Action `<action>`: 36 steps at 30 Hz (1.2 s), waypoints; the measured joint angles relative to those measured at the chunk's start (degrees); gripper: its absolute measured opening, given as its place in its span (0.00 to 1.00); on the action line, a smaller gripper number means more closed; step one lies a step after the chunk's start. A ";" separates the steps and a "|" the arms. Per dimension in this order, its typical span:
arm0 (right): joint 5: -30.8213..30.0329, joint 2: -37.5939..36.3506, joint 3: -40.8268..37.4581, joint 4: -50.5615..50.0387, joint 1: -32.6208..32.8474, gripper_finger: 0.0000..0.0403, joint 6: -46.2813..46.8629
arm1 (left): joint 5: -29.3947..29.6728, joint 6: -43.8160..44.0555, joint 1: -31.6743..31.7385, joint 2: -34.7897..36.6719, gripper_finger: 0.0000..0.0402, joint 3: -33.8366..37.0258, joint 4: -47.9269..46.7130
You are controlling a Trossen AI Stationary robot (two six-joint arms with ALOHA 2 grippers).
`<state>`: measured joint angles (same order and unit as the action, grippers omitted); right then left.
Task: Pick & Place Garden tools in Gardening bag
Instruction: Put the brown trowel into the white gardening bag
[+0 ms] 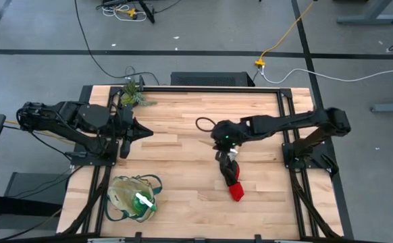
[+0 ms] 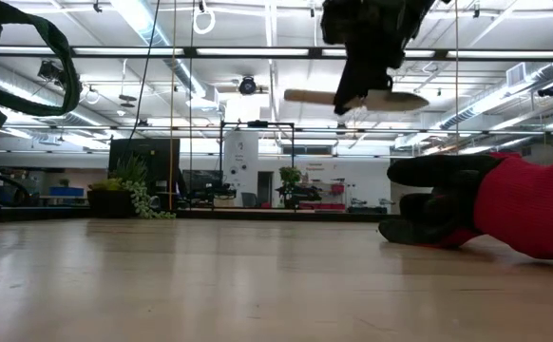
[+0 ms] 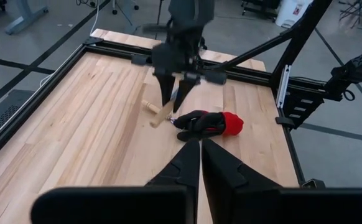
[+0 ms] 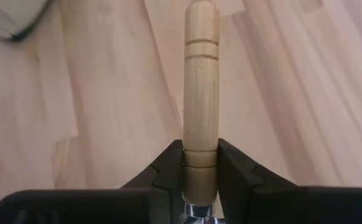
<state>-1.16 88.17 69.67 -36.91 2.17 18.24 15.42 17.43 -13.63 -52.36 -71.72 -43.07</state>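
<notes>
From above, your right arm reaches in from the table's right edge toward the middle, and the right gripper (image 1: 227,143) hangs over the boards just beyond the black-and-red glove bundle (image 1: 233,179), which lies flat on the wood. Your left arm is folded back at the left edge, its left gripper (image 1: 144,133) pointing toward the centre, well apart from everything. The gardening bag (image 1: 133,198) sits slumped near the front left corner with a translucent green item (image 1: 144,204) inside it, and a small potted plant (image 1: 133,94) stands at the far left corner.

At table height you see the right gripper (image 2: 351,103) coming down from the top, carrying a wooden-handled tool (image 2: 352,97) lying level and clear of the table (image 2: 210,285). The glove bundle (image 2: 490,211) rests on the boards to the right.

Through the left wrist camera, your left gripper's fingers (image 3: 187,163) are pressed together with nothing between them. Farther off, the right gripper (image 3: 171,99) points down at a slant beside the glove bundle (image 3: 209,124), with the wooden tool (image 3: 158,114) slanting beneath it.

In the right wrist camera, the right gripper (image 4: 200,163) is clamped on the pale wooden handle (image 4: 201,93), which sticks straight out past the fingers above the table boards.
</notes>
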 joint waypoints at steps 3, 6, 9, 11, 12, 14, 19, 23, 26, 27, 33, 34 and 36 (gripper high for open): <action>-0.09 -2.53 0.00 0.09 0.00 0.20 -0.72 | 0.00 0.00 0.01 0.00 0.06 0.00 0.02; -0.07 -5.00 0.00 -0.07 0.00 0.20 -0.76 | 0.00 0.00 0.02 0.00 0.06 0.00 0.07; -0.05 -7.63 0.00 -0.06 0.00 0.20 -1.00 | 0.00 0.00 0.01 0.00 0.06 0.00 0.07; -0.05 -9.34 0.00 -0.10 0.00 0.20 -1.14 | 0.02 0.00 0.02 0.00 0.06 0.00 0.07; -0.05 -10.24 0.00 -0.10 0.00 0.20 -1.28 | 0.02 0.00 0.02 0.00 0.06 0.00 0.07; -0.03 -11.99 0.00 -0.08 0.00 0.20 -1.82 | 0.02 0.00 0.02 0.00 0.06 0.00 0.07; 0.10 -15.59 0.00 0.02 0.00 0.20 -2.50 | 0.02 0.00 0.02 0.00 0.06 0.00 0.07; 0.39 -17.88 0.00 -0.10 0.06 0.20 -3.74 | 0.02 0.00 0.01 0.00 0.06 0.00 0.07; 0.65 -19.41 0.00 -0.25 0.07 0.20 -3.76 | 0.02 0.00 0.00 0.00 0.06 0.00 0.05; 0.72 -19.88 0.00 -0.36 0.07 0.20 -3.76 | 0.02 0.00 0.01 0.00 0.06 0.00 0.07; 0.67 -23.21 0.00 -0.34 0.07 0.20 -3.93 | 0.06 0.00 0.00 0.00 0.06 0.00 0.07; 0.63 -23.71 0.00 -0.38 0.07 0.20 -4.01 | 0.32 0.00 0.02 0.00 0.06 0.00 0.07; 0.12 -24.57 -0.01 -0.16 0.07 0.20 -4.21 | 1.08 -0.02 0.00 0.00 0.06 0.00 0.07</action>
<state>-1.04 63.61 69.66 -37.07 2.24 14.03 16.50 17.41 -13.63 -52.36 -71.72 -43.00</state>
